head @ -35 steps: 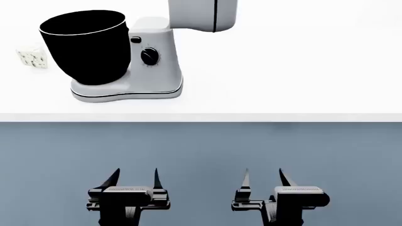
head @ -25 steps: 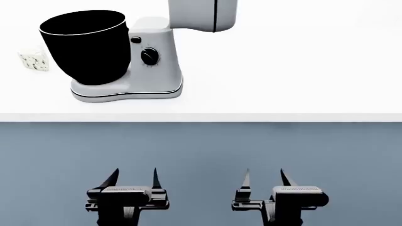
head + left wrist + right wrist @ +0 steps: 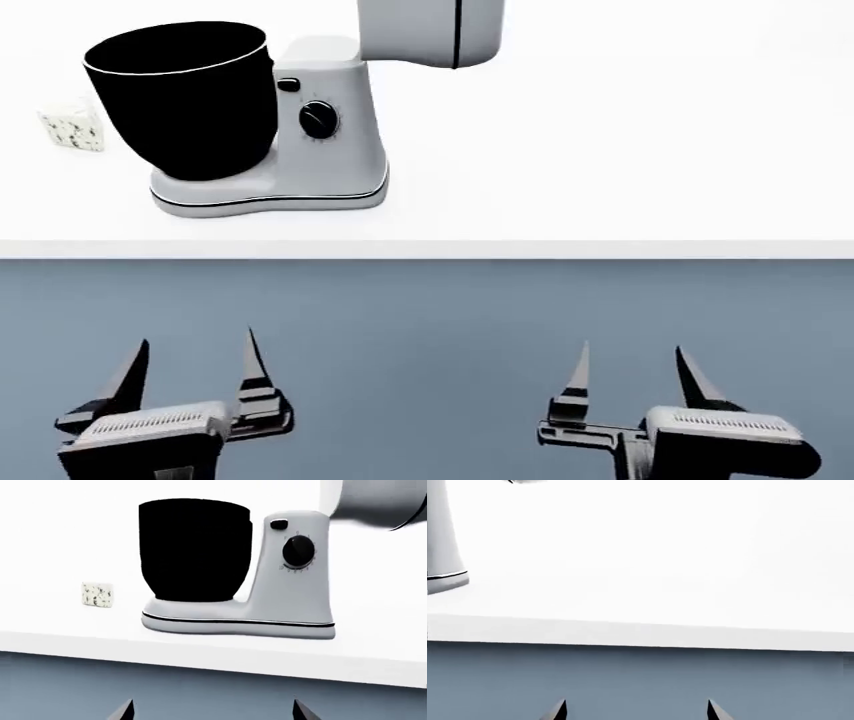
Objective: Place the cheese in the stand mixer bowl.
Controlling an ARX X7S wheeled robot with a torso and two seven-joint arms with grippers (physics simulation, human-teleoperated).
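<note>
Both grippers, left (image 3: pixel 194 370) and right (image 3: pixel 631 372), have spread outward, fingers apart, empty, low in frame; cheese (image 3: pixel 70 129) untouched upper left beside bowl (image 3: pixel 180 95). Reach starting.

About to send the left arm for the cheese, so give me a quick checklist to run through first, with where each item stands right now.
1. Cheese located: ok. The cheese lies on the counter, on the far side of the bowl from the mixer body.
2. Cheese free to grasp: ok. A gap shows between it and the stand mixer bowl.
3. Left hand ready: ok. Open, empty, in front of the counter's edge.
4. Right hand out of the way: ok. Open, empty, well off to the side.
5. Bowl opening reachable: ok. The mixer head is off to the side.
6. Bowl empty: cannot tell. Its inside is plain black.
</note>
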